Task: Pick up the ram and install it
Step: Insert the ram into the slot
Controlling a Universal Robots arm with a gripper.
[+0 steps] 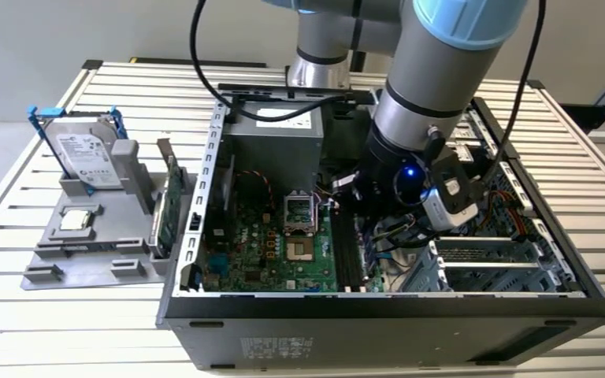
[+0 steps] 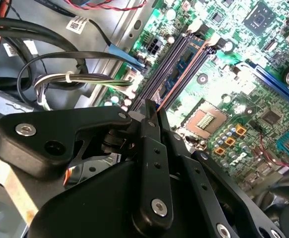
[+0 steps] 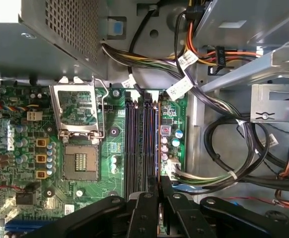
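Both wrist views show my gripper (image 3: 158, 191) closed edge-on around the ram (image 2: 184, 62) over the motherboard's (image 3: 109, 148) slots; the exterior view hides this grip behind my arm.

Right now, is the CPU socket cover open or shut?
Open: the metal cover is flipped back off the CPU socket, leaving its contact grid exposed.

looks like a robotics lab: slatted aluminium bench (image 1: 61, 315), open pc case (image 1: 387, 315) under the arm, grey parts fixture (image 1: 92, 244) holding components.
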